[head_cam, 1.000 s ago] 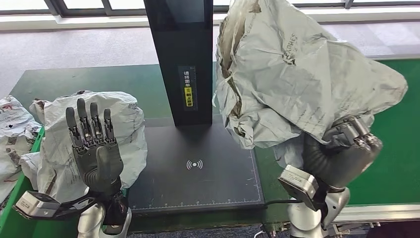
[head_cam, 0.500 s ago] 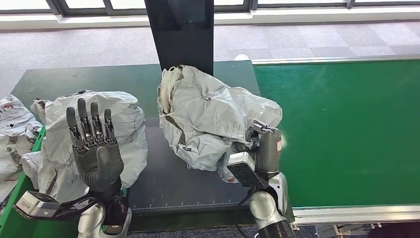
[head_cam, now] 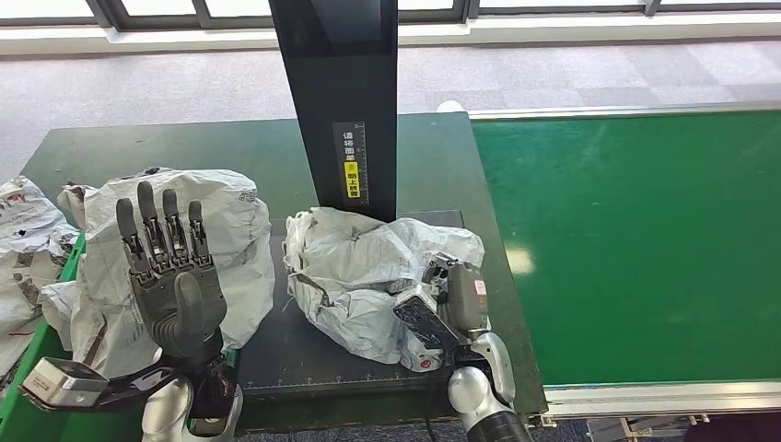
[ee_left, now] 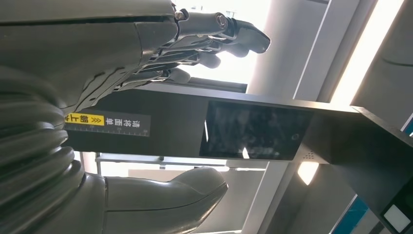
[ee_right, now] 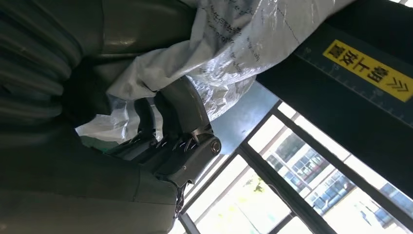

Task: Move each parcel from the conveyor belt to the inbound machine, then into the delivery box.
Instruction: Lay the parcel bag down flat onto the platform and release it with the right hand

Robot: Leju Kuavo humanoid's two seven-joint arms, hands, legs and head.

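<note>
Our right hand (head_cam: 448, 296) is letting go of the grey parcel (head_cam: 368, 276) on the inbound machine (head_cam: 304, 350). Another parcel (head_cam: 230, 239) lies beside. Our left hand (head_cam: 173, 276) is raised, fingers spread, holding nothing.

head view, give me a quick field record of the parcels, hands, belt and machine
right hand: letting go of the parcel, which lies on the machine plate in front of the black post
left hand: raised, fingers apart, holds nothing
second parcel: at the plate's left edge, behind the left hand
belt: green, right of the machine, no parcel on the part in view
far left: more parcels beside a green rim
</note>
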